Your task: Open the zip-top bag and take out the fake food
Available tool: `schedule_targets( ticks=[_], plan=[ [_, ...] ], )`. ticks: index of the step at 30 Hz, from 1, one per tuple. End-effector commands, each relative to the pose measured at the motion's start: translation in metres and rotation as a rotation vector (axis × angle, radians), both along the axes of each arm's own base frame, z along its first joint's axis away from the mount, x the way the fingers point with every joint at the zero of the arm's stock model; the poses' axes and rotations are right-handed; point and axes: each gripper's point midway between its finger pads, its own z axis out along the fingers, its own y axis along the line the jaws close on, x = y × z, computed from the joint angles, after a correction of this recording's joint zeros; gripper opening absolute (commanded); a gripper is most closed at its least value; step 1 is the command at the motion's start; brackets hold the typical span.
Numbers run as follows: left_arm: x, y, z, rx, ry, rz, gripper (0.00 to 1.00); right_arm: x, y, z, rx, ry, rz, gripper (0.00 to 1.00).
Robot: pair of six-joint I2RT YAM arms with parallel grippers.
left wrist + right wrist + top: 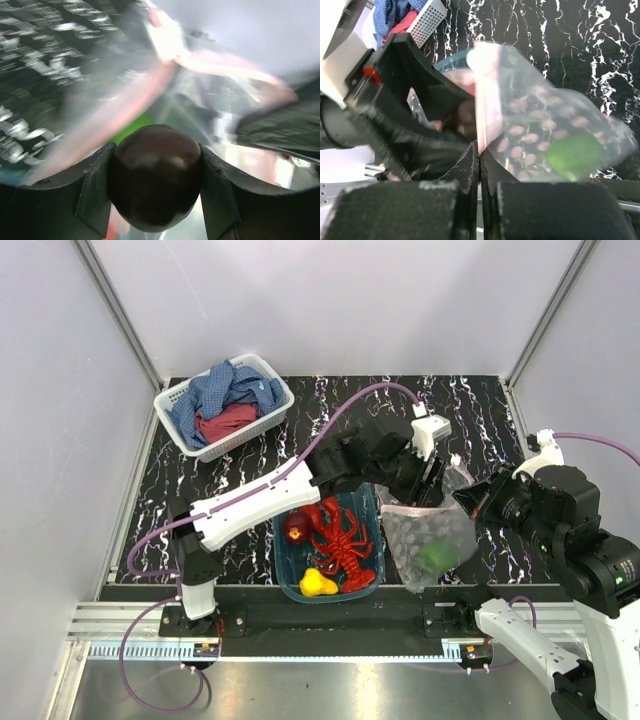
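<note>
The clear zip-top bag (425,535) hangs in the air right of the teal tub, its pinkish-red zip strip (487,107) at the top. A green pepper (436,557) lies inside it and also shows in the right wrist view (575,155). My right gripper (480,148) is shut on the bag's zip edge, at the bag's upper right in the top view (468,498). My left gripper (157,152) is shut on a small dark round piece (156,180) at the bag's open mouth (430,490). The red lobster (345,545), yellow pear (318,583) and dark red fruit (298,527) lie in the tub.
The teal translucent tub (284,570) stands at the near edge, left of the bag. A white basket (172,400) with blue and red cloths stands at the back left. Grey walls close in the black marbled table on three sides.
</note>
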Motion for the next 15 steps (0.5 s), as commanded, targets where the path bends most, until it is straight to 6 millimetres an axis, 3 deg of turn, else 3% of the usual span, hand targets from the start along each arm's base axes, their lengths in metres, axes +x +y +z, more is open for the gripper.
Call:
schedule_targets(
  ticks=[1, 8, 12, 15],
  plan=[
    [0.043, 0.027, 0.017, 0.078, -0.096, 0.318, 0.0, -0.001, -0.009, 0.006, -0.046, -0.019, -0.012, 0.0],
    [0.021, 0.026, 0.056, -0.014, -0.077, 0.297, 0.0, 0.003, -0.015, -0.002, -0.112, -0.009, -0.02, 0.0],
    [0.018, 0.052, 0.083, -0.059, -0.127, 0.294, 0.0, 0.001, -0.019, -0.011, -0.136, 0.018, -0.034, 0.0],
    [0.031, 0.091, 0.067, -0.013, -0.126, 0.389, 0.0, -0.002, -0.023, -0.018, -0.151, 0.044, -0.044, 0.0]
  ],
)
